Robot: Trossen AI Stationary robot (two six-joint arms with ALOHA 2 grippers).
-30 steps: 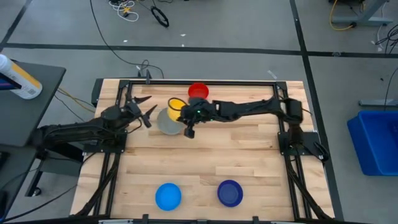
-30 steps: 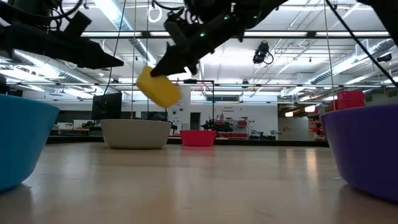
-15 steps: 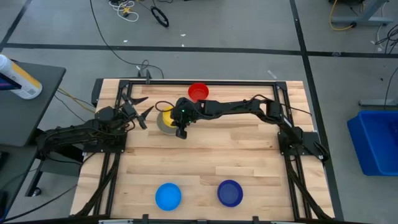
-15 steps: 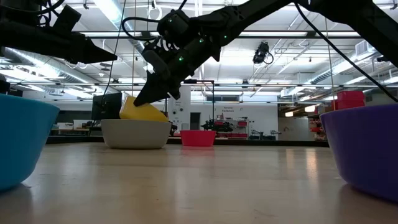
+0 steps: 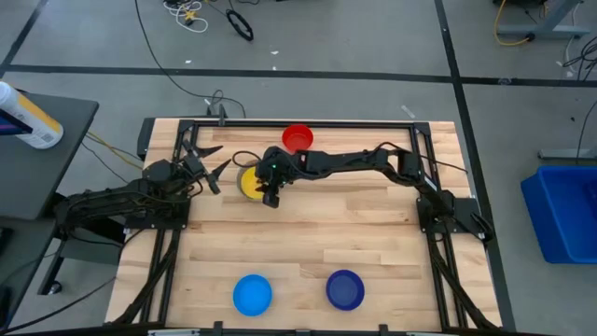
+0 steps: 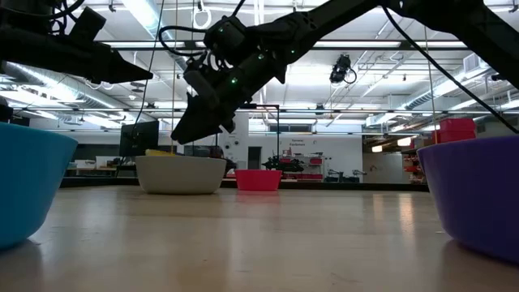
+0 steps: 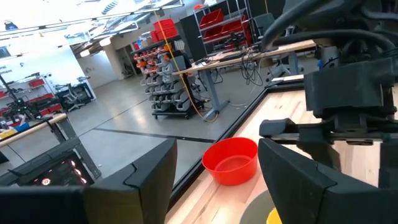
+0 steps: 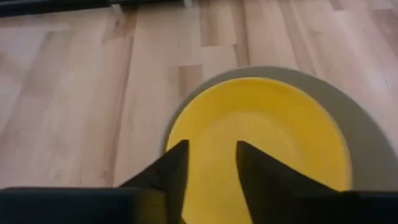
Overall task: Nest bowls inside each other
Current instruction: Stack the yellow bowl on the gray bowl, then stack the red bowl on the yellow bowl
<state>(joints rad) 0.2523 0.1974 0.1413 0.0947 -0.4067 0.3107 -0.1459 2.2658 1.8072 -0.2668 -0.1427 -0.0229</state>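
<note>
The yellow bowl (image 5: 249,183) sits nested inside the grey bowl (image 6: 180,173) at the table's far middle; only its rim (image 6: 160,152) shows above the grey one in the low view. My right gripper (image 8: 211,163) hovers open just over the yellow bowl's near rim, slanting down, clear of it in the low view (image 6: 180,135). The red bowl (image 5: 297,137) stands on the table beyond them. The light blue bowl (image 5: 252,294) and the dark blue bowl (image 5: 345,289) stand near the front edge. My left gripper (image 5: 216,159) waits open to the left of the grey bowl, pointing level.
A black frame (image 5: 298,122) runs along the table's far edge and down both sides. Bare wooden tabletop (image 5: 308,243) lies between the nested pair and the two blue bowls at the front.
My right gripper has carried the yellow bowl down and toward the table's left, onto the grey bowl. The bowl hung tilted from it, then rested tipped in the grey bowl, and now lies a little tipped inside it, let go. The gripper stays just above.
</note>
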